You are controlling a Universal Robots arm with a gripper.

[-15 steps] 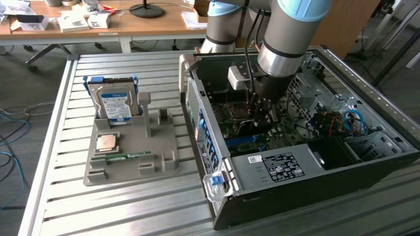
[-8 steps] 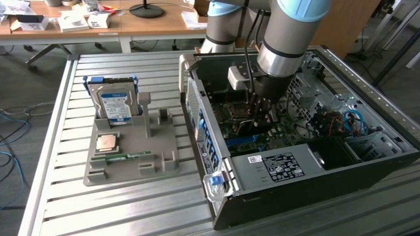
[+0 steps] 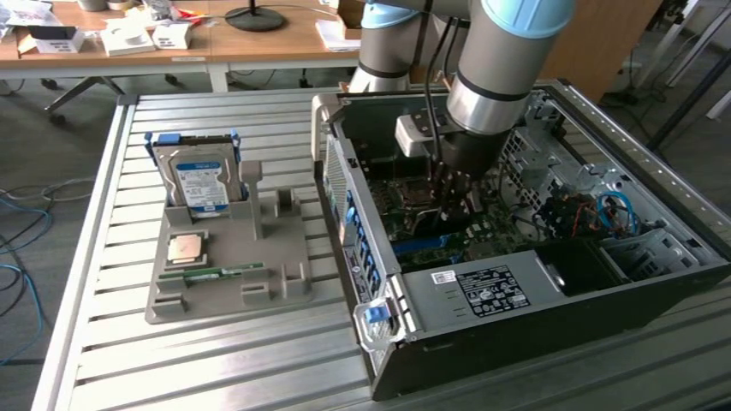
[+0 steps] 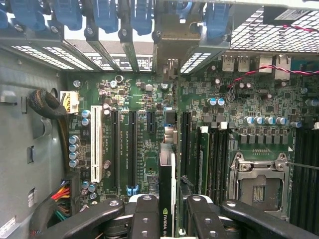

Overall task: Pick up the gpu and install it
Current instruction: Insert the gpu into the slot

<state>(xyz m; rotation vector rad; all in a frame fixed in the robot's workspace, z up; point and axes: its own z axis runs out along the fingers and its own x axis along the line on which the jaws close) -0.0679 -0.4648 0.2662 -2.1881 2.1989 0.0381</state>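
**Item:** gpu [image 4: 167, 184]. Dark card, edge-on, pinched between fingers [image 4: 144, 219] of gripper [image 4: 167, 221].
**Location:** inside computer case [image 3: 480, 295], over middle of motherboard [image 4: 134, 149], far end toward case wall with blue clips [image 4: 104, 15].
**Alignment:** long black slot [image 4: 185, 144] just beside card; probably not seated, contact hidden.
**Risk:** small offset or tilt puts card edge on board beside slot; far end may catch clip wall.
**Other items:** hard drive [image 3: 205, 175] and memory stick [image 3: 212, 274] on grey holder [image 3: 228, 295].
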